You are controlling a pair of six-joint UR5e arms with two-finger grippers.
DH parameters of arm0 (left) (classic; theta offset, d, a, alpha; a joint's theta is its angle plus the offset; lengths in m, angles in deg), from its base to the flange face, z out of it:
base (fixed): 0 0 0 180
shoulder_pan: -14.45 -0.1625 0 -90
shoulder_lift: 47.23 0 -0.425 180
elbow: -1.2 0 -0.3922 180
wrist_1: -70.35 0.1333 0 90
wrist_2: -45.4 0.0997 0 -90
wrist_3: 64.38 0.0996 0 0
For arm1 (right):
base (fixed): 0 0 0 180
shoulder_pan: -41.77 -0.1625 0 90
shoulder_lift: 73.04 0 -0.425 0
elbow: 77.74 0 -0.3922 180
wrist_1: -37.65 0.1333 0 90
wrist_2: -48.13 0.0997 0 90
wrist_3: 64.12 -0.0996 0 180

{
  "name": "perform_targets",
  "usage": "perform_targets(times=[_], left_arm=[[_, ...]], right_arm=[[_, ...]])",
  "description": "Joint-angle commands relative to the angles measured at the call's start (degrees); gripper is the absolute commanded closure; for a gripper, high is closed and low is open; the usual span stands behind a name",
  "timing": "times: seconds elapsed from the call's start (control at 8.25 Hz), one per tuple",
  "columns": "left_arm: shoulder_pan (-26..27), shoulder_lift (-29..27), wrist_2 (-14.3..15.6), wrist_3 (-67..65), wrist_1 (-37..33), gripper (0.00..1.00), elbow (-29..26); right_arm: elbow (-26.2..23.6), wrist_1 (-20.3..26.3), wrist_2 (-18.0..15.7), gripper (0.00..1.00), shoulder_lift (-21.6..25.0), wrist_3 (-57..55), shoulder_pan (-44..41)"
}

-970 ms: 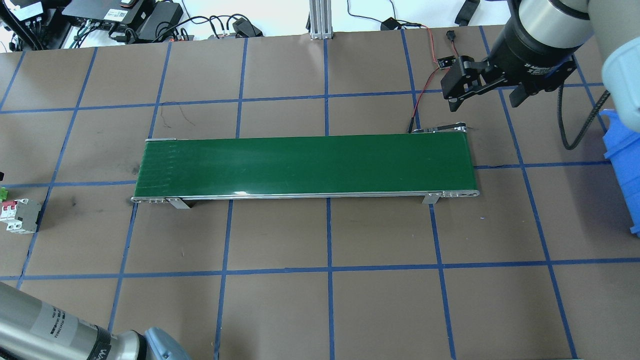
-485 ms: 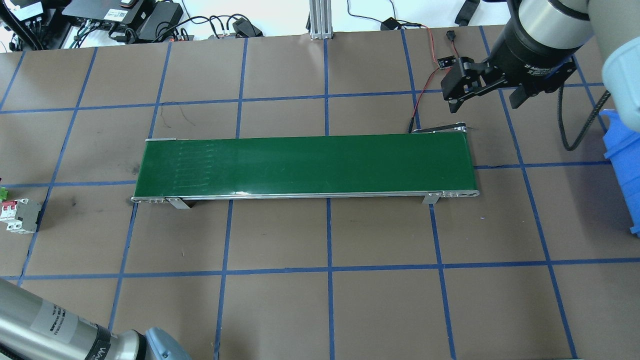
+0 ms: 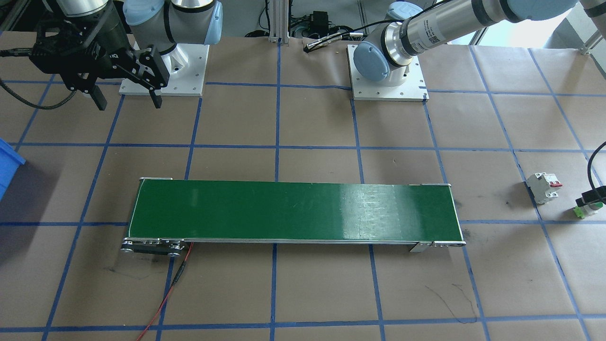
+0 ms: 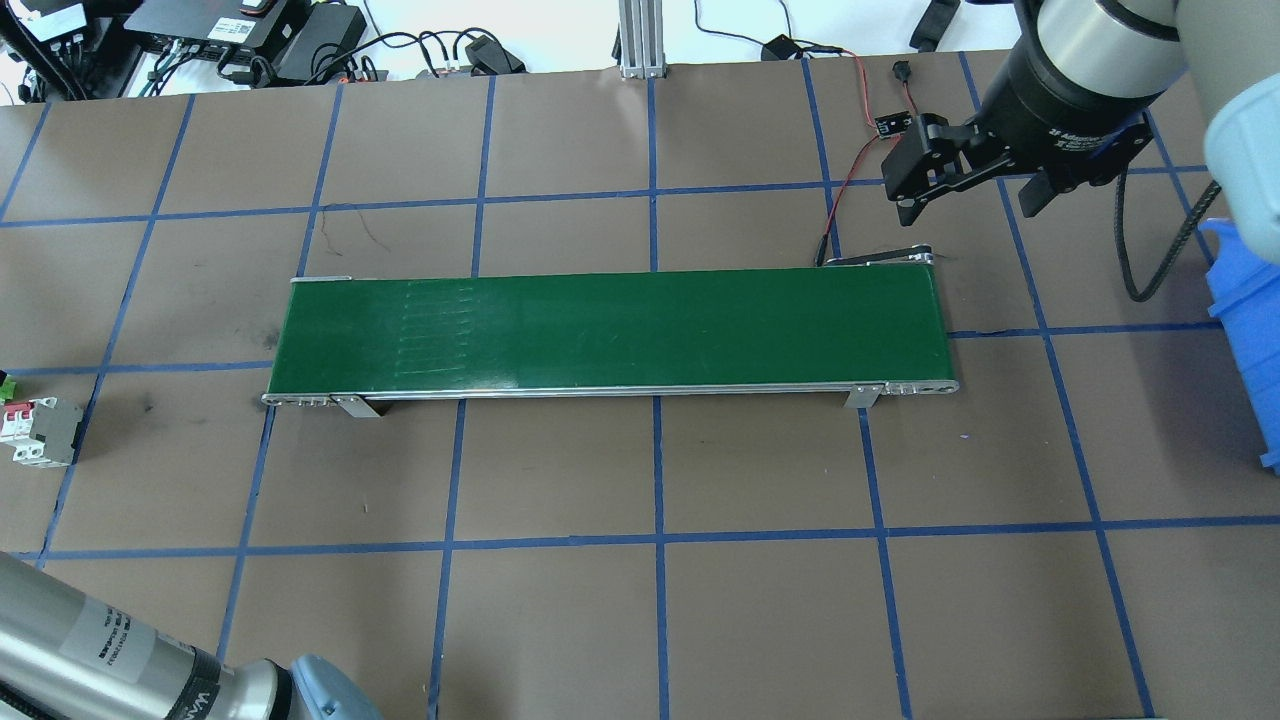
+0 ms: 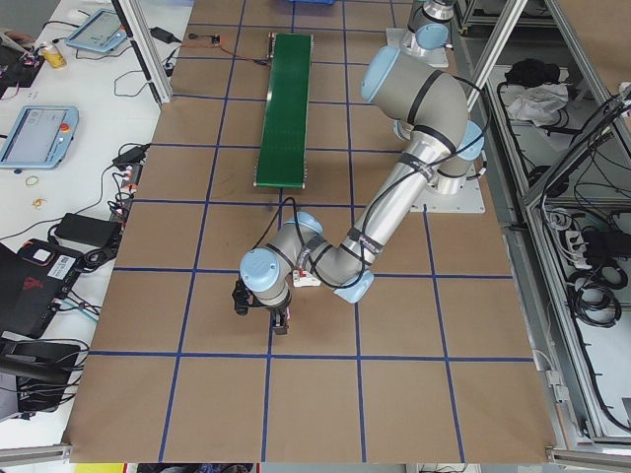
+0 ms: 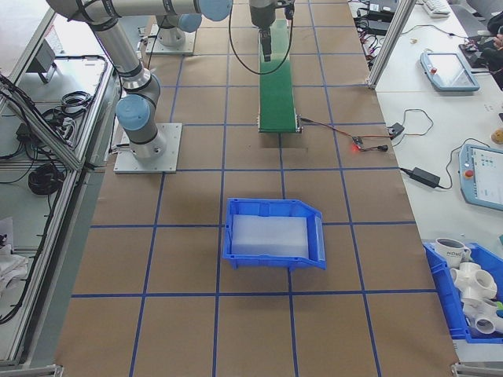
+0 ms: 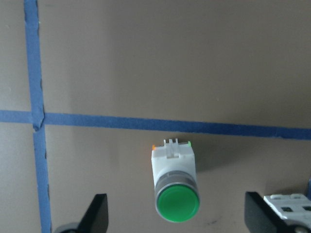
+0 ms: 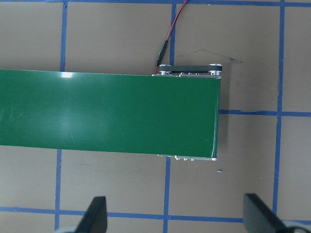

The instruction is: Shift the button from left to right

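The button (image 7: 174,180), a green round cap on a white base, stands upright on the brown table at the far left end. It shows as a green speck (image 4: 8,385) at the overhead edge and sits beside the breaker (image 3: 587,209) in the front view. My left gripper (image 7: 176,214) hovers over it, open, one fingertip on each side and neither touching. My right gripper (image 4: 968,205) is open and empty, held above the table just beyond the right end of the green conveyor belt (image 4: 610,330).
A white circuit breaker with red levers (image 4: 40,432) stands next to the button. A blue bin (image 6: 271,236) sits on the table past the belt's right end. A red wire and small board (image 4: 890,124) lie behind the belt's right end.
Faint streak marks on the belt surface have drifted to the right. My left arm's lower tube has shifted slightly. The right gripper has barely moved.
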Motion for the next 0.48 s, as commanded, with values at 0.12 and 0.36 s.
perform_targets(times=[0.12, 0.36], left_arm=[[0.0, -2.0, 0.2, -0.3, 0.3, 0.0, -0.2], [0.0, -2.2, -0.1, -0.2, 3.0, 0.09, -0.2]], right_arm=[[0.1, 0.0, 0.0, 0.0, 0.0, 0.0, 0.0], [0.1, 0.0, 0.0, 0.0, 0.0, 0.0, 0.0]])
